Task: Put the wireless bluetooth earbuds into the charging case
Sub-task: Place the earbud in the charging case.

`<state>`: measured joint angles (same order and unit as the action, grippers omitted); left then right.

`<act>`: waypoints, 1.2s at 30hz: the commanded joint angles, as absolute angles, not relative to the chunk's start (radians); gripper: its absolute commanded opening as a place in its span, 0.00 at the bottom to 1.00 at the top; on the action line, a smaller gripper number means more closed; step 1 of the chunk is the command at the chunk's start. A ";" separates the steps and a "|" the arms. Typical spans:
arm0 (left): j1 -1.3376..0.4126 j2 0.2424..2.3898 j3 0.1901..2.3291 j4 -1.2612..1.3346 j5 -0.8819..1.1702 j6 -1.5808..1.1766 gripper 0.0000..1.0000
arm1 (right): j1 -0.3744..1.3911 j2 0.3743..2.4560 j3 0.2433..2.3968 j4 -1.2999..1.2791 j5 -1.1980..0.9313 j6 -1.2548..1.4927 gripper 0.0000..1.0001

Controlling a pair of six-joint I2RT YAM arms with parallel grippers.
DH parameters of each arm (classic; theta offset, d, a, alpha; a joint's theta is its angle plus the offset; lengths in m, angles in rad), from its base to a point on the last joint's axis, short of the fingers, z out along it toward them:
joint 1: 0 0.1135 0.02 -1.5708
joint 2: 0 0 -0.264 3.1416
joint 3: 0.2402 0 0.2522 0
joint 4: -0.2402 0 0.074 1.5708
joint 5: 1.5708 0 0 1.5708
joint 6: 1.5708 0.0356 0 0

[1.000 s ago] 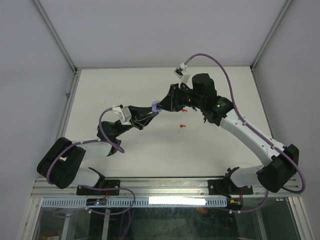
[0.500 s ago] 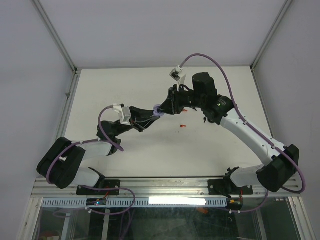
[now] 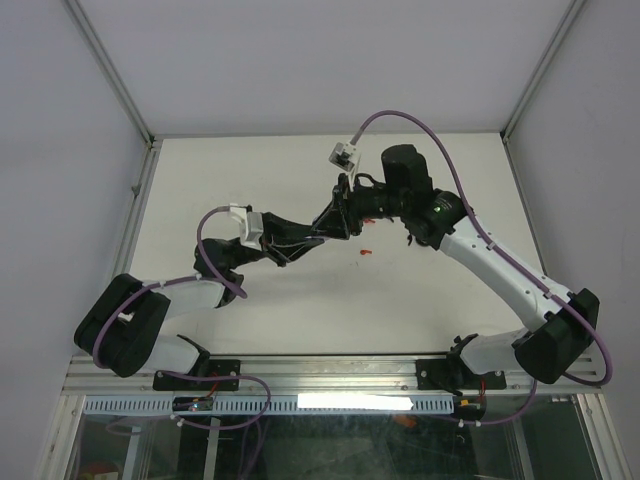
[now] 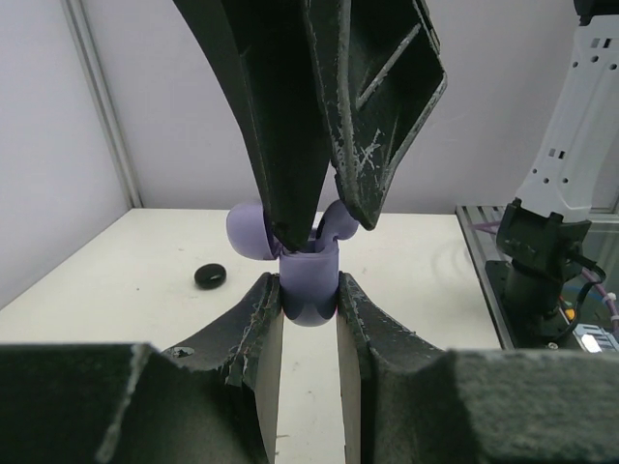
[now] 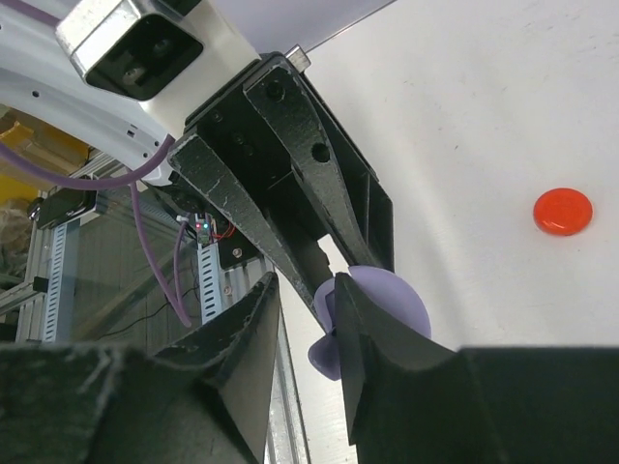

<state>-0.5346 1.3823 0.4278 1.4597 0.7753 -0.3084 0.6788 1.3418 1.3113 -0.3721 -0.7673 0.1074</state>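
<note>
Earbud (image 4: pixel 338 218), lilac and stemmed, stands at the mouth of the charging case (image 4: pixel 309 302). Its rounded end pokes up between the two dark fingers that come down from above in the left wrist view. Those fingers are the right jaws. They stand only a narrow gap apart with the bud between them, but whether they pinch it or merely flank it cannot be told. The case is lilac too, and its domed lid (image 4: pixel 251 232) is swung open toward the left of that view. The left jaws are clenched on the case body, one pad against each side, and hold it in the air above the desk (image 3: pixel 300 310) with its opening facing the right jaws.

From overhead, the left arm (image 3: pixel 200 290) and the right arm (image 3: pixel 490 260) reach inward and meet tip to tip over the middle of the desk. A black disc (image 4: pixel 210 276) lies on the desk beyond the case in the left wrist view, well apart from it. A red disc (image 5: pixel 563 211) lies flat on the desk off to the side in the right wrist view, apart from both sets of jaws. Lilac cables (image 3: pixel 410 111) loop from each wrist.
</note>
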 commanded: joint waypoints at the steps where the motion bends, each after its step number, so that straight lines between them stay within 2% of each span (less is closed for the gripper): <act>1: -0.538 1.375 0.474 1.742 0.828 -0.354 0.00 | 0.682 1.324 1.356 -0.363 -0.768 0.059 0.35; 10: -0.538 1.379 0.431 1.742 0.766 -0.328 0.00 | 0.681 1.285 1.358 -0.321 -0.678 0.095 0.38; 18: -0.538 1.373 0.392 1.742 0.631 -0.261 0.00 | 0.680 1.214 1.356 -0.350 -0.585 0.106 0.53; 24: -0.538 1.357 0.384 1.742 0.591 -0.281 0.00 | 0.678 1.237 1.355 -0.421 -0.605 0.105 0.62; 36: -0.540 1.344 0.398 1.742 0.611 -0.310 0.00 | 0.679 1.275 1.325 -0.365 -0.650 0.139 0.63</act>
<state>-0.5358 1.3777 0.3885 1.4605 0.6109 -0.2821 0.6811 1.2762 1.3182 -0.4156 -0.6346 0.1257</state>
